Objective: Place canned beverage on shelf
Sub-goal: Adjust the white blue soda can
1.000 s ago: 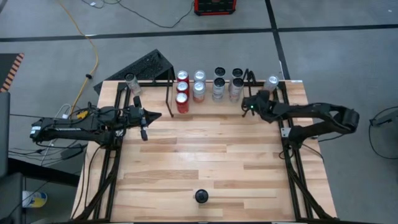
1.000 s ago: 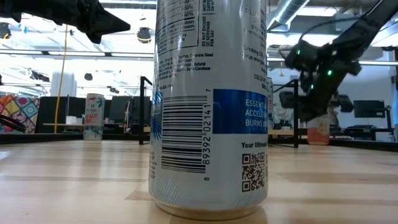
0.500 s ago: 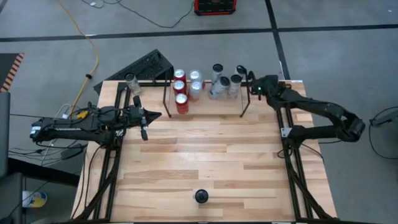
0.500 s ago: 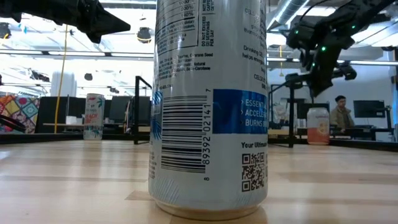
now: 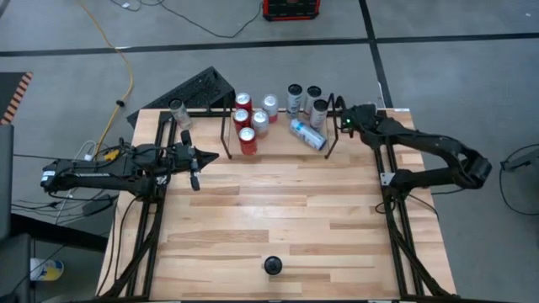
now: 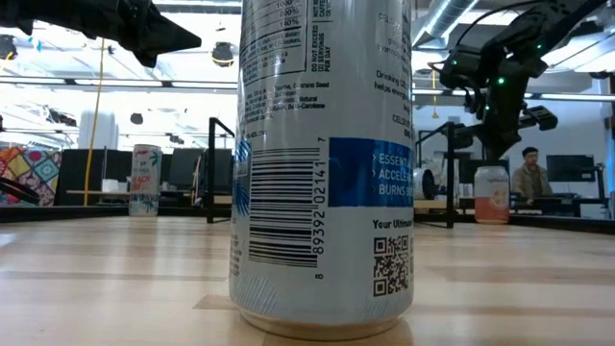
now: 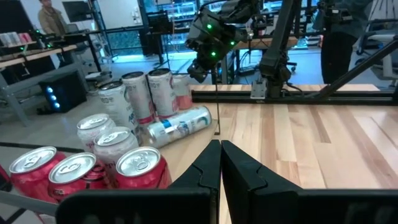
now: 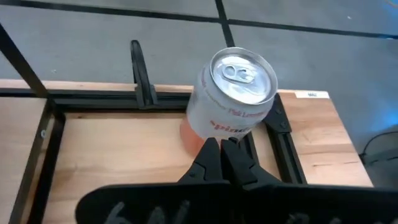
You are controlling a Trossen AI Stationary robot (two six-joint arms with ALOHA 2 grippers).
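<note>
Right tool (image 5: 344,123) pinched shut, empty, above shelf (image 5: 330,143) end at 1 o'clock | toppled can (image 5: 307,134) lying inside shelf among upright cans | next: spread fingers, descend beside neighbours, grip midbody | left tool (image 5: 212,156) shut, waiting at 9 o'clock over counter (image 5: 269,210)

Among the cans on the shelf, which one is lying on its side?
The silver-and-blue can at the shelf's right end; all the other cans there stand upright.

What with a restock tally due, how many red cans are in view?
3. They stand in a line at the left end of the shelf: far red can, middle red can, near red can. From above, none seems hidden.
</note>
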